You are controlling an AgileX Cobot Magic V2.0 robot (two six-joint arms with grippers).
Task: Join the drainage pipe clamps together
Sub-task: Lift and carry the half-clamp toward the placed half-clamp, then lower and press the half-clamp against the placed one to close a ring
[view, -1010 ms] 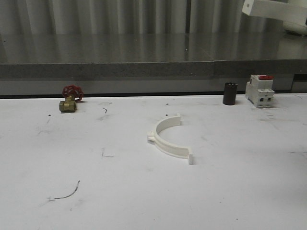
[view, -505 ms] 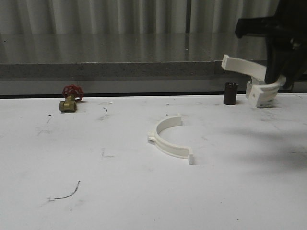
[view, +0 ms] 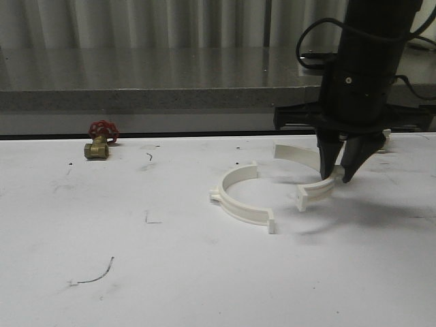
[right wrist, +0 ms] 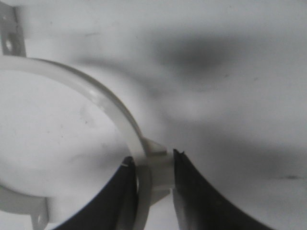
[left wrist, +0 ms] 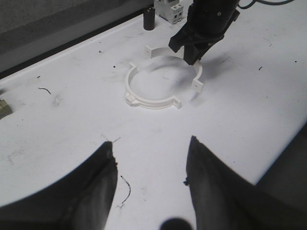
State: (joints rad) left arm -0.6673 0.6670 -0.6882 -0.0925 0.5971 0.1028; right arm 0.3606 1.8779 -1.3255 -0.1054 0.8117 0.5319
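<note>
Down from the upper right comes the right hand (view: 343, 177), gripping one clamp half (view: 306, 194) beside its mate (view: 240, 204) mid-tabletop (view: 136, 272); left hand (left wrist: 149, 179) hangs open, with bare room around.

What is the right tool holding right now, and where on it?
The right tool grips one clamp half at the middle of its arc, around the small nub. The left tool is open, holding nothing.

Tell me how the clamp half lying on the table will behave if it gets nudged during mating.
The resting clamp half looks thin and light, so it probably slides on the smooth white table. Lying flat, it seems unlikely to roll. The open arc may flex slightly.
</note>
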